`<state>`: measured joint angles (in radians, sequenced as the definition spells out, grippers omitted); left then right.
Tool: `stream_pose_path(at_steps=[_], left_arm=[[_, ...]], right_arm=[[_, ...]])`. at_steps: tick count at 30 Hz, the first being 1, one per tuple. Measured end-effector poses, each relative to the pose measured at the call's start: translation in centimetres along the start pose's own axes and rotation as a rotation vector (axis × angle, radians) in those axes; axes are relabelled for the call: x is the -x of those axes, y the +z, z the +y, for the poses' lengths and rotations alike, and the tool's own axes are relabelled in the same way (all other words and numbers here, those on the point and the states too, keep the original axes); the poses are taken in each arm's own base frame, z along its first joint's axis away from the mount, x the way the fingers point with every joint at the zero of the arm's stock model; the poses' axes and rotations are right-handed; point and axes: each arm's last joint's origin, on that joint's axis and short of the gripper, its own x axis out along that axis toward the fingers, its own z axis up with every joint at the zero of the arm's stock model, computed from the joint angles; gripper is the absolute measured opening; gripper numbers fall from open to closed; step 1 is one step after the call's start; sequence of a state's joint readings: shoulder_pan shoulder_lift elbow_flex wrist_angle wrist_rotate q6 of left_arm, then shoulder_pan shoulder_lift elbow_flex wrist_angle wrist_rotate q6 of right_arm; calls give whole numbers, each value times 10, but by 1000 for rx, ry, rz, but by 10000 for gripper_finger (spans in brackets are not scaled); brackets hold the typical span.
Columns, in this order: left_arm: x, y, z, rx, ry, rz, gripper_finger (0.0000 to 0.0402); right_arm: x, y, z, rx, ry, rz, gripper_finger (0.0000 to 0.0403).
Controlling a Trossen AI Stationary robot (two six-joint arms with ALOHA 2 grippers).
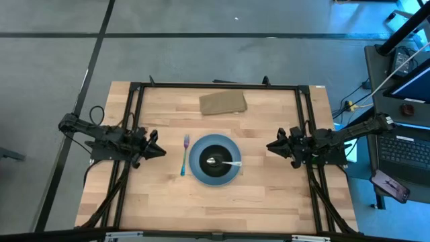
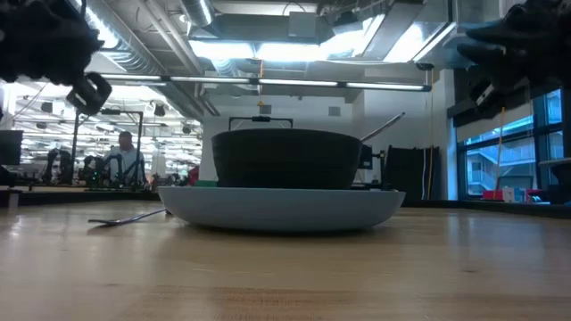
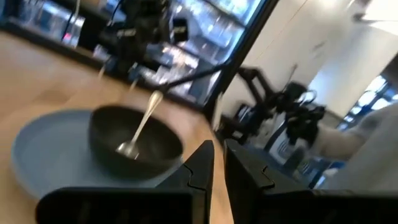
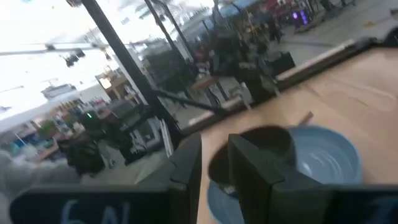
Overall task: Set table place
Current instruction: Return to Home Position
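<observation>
A round pale blue plate [image 1: 215, 176] lies on the light wood table [image 1: 269, 202], near its middle. A small black bowl [image 1: 215, 154] stands on the plate. A silver spoon [image 1: 228, 163] rests in the bowl, its handle leaning over the rim toward the table's right. A blue-handled fork with purple tines [image 1: 184, 156] lies flat just left of the plate. My left gripper [image 1: 161, 151] is shut and empty, left of the fork. My right gripper [image 1: 270, 146] is partly open and empty, right of the plate. The bowl and spoon also show in the left wrist view [image 3: 134, 140].
A folded brown cloth [image 1: 224, 103] lies at the table's far edge, behind the plate. The black metal frame [image 1: 215, 86] runs along the table's sides. There is bare wood [image 1: 215, 208] in front of the plate. A person [image 2: 123, 156] shows far off in the room.
</observation>
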<state>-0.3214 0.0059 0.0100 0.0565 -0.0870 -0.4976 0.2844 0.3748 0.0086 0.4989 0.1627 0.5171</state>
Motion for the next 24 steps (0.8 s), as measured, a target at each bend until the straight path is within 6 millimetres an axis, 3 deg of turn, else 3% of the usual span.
stream_pose_path(at_steps=[8, 24], left_arm=[[0, -6, 0, 15, -64, 93, 20], [0, -5, 0, 15, -61, 90, 1]], right_arm=[[1, -14, -8, -9, -84, 142, 83], [10, -36, -22, 73, -225, 391, 83]])
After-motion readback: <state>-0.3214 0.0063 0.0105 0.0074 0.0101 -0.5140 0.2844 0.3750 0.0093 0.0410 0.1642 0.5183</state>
